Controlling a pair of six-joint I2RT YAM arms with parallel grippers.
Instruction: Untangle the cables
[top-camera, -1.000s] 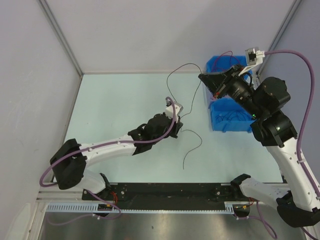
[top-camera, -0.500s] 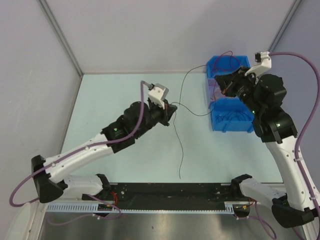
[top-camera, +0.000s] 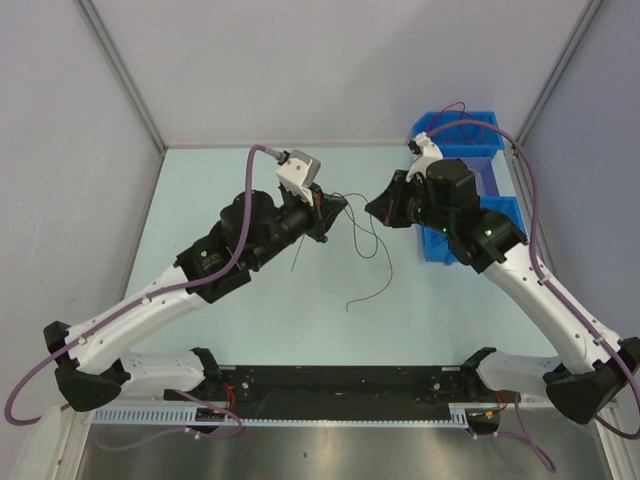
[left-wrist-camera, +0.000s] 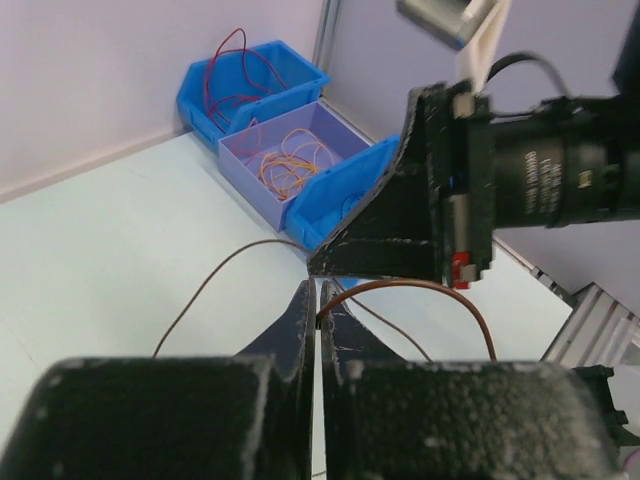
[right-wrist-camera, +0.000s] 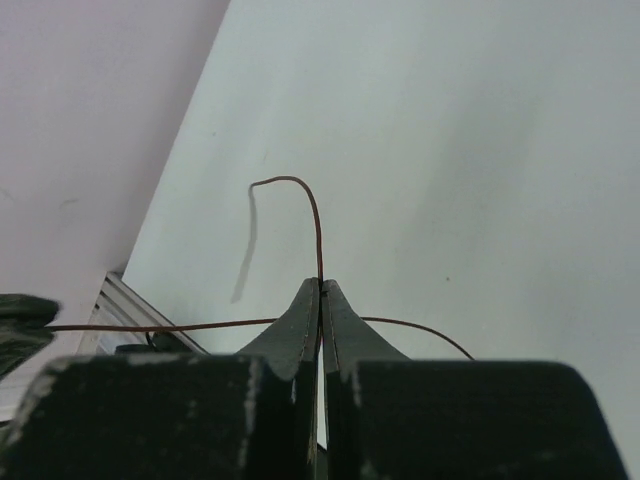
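A thin dark brown cable (top-camera: 366, 236) hangs in loose curls between my two grippers above the table, and its free end trails down to the table (top-camera: 352, 303). My left gripper (top-camera: 343, 208) is shut on this cable, which arcs out of its tips in the left wrist view (left-wrist-camera: 430, 287). My right gripper (top-camera: 371, 208) faces it a few centimetres away and is also shut on the cable. In the right wrist view the cable (right-wrist-camera: 316, 222) rises from the closed tips (right-wrist-camera: 321, 286). More cables lie in the bins: red ones (left-wrist-camera: 236, 72) and orange ones (left-wrist-camera: 287, 165).
Three bins stand in a row at the back right: a blue one (top-camera: 476, 127), a purple one (top-camera: 497, 175) and another blue one (top-camera: 508, 214). Walls close the table at the back and sides. The right arm's body (left-wrist-camera: 530, 170) fills the left wrist view's right side.
My right gripper has swung left, away from the bins, to just in front of the left gripper. The cable between them has gone slack and hangs in curls. The left gripper has risen a lot.
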